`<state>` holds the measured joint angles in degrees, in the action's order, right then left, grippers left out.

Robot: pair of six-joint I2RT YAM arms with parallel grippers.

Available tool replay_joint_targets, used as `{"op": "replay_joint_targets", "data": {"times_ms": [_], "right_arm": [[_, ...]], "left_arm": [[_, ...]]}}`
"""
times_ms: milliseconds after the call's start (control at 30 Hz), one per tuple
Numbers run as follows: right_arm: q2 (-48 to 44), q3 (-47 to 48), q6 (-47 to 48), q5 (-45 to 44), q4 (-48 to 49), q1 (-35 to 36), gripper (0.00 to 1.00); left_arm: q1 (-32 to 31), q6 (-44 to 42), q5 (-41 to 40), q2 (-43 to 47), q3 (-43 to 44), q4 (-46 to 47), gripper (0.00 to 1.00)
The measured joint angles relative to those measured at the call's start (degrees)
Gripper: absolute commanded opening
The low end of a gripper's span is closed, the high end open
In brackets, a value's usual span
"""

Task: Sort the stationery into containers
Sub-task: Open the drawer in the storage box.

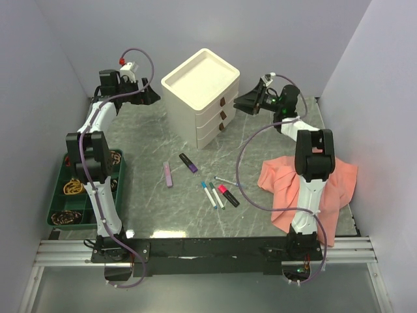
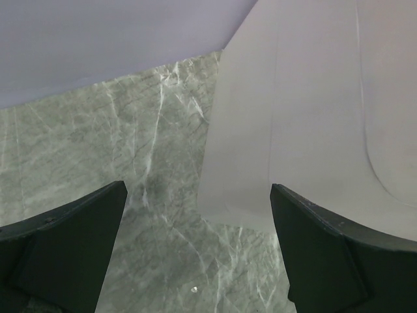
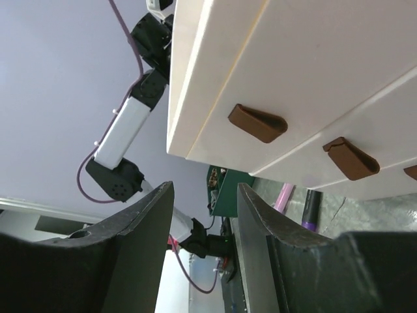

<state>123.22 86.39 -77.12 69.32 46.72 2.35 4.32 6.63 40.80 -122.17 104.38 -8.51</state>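
The cream-white drawer box stands at the back middle with its three drawers shut and its brown pull tabs facing the right arm. My left gripper is open and empty beside the box's left wall. My right gripper is open and empty just short of the tabs, at top-drawer height. On the table lie a purple highlighter, a lilac highlighter, two blue-capped pens, a red-and-black marker and a thin pen. Tape roll, vial and disc are out of view.
A green divided tray holding rubber bands sits at the table's left edge. A salmon-pink cloth lies at the right, under the right arm. Walls close in the table on three sides.
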Motion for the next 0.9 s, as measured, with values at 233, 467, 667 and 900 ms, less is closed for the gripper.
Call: {"op": "replay_joint_targets", "data": {"times_ms": [233,467,667,900], "right_arm": [[4.55,1.97,-0.11,0.17,-0.09,0.24,0.52],[7.17,5.62,0.87,0.11,-1.97,1.2,0.52],[7.48,7.13,1.84,-0.52,-2.95,3.21,0.53],[8.31,9.01,3.78,-1.16,-5.14,4.57,0.53]], "left_arm": [[-0.42,-2.62,-2.36,0.72,0.0,-1.92,0.99],[-0.17,-3.04,-3.13,0.72,0.0,-2.95,0.99],[-0.17,-3.02,-3.1,0.72,0.0,-3.02,0.99],[-0.17,-3.04,-3.1,0.72,0.0,-3.02,0.99]]}}
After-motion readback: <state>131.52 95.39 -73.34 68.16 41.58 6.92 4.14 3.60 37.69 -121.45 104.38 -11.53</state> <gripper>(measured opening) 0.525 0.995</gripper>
